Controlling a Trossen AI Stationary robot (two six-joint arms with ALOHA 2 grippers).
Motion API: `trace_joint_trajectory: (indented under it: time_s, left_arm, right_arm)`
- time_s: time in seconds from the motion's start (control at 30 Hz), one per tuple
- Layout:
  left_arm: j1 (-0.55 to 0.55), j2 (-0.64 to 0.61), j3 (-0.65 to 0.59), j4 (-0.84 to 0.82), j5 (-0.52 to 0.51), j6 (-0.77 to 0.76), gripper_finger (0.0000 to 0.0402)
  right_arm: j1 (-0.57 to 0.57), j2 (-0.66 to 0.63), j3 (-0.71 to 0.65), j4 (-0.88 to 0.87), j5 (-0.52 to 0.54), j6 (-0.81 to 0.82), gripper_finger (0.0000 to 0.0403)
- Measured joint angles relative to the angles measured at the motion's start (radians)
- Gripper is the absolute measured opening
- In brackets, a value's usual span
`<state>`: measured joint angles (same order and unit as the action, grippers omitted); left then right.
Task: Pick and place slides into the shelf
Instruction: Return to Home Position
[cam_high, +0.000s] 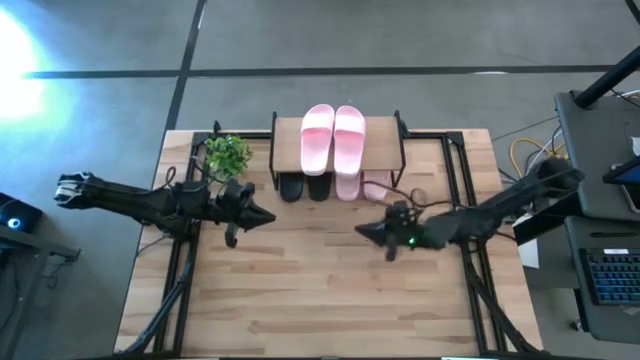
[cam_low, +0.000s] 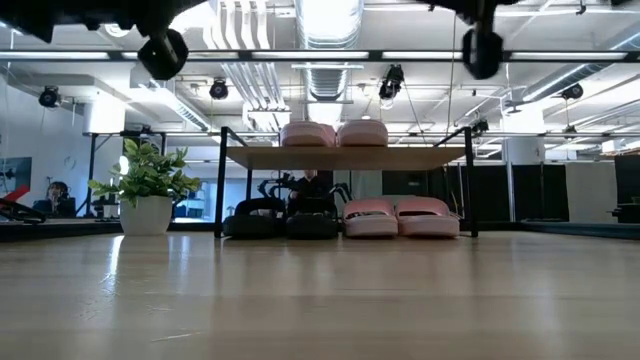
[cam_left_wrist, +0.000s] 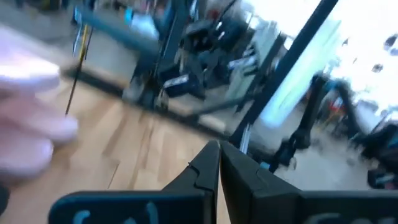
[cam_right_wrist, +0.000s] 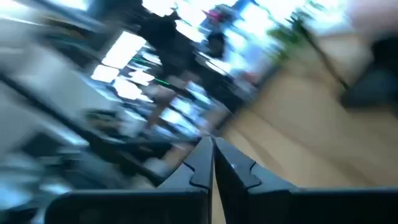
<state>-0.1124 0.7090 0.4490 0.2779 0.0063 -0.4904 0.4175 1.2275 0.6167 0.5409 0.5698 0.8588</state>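
Table (cam_high: 330, 300), upper centre: all six slides (cam_high: 318, 140) fill the shelf (cam_high: 288, 150); left gripper (cam_high: 270, 216) and right gripper (cam_high: 360, 230) pressed together, empty; job looks finished.

We see a small green potted plant (cam_high: 228, 155) in a white pot, standing near the back left corner of the light wooden table (cam_high: 330, 290).

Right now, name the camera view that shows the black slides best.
The low view: the black slides stand side by side under the shelf, left of a pink pair. The high view shows only their ends poking out from under it. I cannot make them out in the wrist views.
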Motion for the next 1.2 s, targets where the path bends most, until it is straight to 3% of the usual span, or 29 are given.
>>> trace_joint_trajectory:
  time_s: [0.1,0.17,0.3,0.4,0.5,0.67,0.77,0.93,1.2]
  left_arm:
    - [0.022,-0.054,-0.047,0.129,-0.044,-0.001,0.0000]
    - [0.056,-0.098,-0.050,0.141,-0.103,0.010,0.0000]
    - [0.133,-0.169,-0.050,0.050,-0.136,0.037,0.0000]
    - [0.167,-0.213,-0.044,-0.131,-0.137,0.033,0.0000]
    - [0.177,-0.252,-0.024,-0.299,-0.136,0.027,0.0000]
    - [0.175,-0.342,-0.013,-0.327,-0.113,0.030,0.0000]
    - [0.176,-0.396,-0.027,-0.394,-0.122,0.074,0.0000]
    - [0.175,-0.464,-0.065,-0.547,-0.121,0.094,0.0000]
    - [0.176,-0.662,-0.178,-0.524,-0.132,0.135,0.0000]
  right_arm:
    - [-0.093,-0.084,-0.150,0.334,-0.203,-0.171,0.0008]
    - [-0.165,-0.174,-0.231,0.382,-0.347,-0.210,0.0008]
    - [-0.275,-0.372,-0.337,0.206,-0.435,-0.201,0.0008]
    - [-0.297,-0.511,-0.359,0.024,-0.456,-0.219,0.0008]
    - [-0.298,-0.640,-0.349,-0.170,-0.461,-0.263,0.0008]
    - [-0.292,-0.787,-0.249,-0.535,-0.453,-0.296,0.0008]
    - [-0.274,-0.807,-0.232,-0.661,-0.386,-0.299,0.0008]
    - [-0.269,-0.850,-0.293,-0.642,-0.262,-0.306,0.0008]
    - [-0.269,-0.929,-0.493,-0.365,-0.218,-0.286,0.0009]
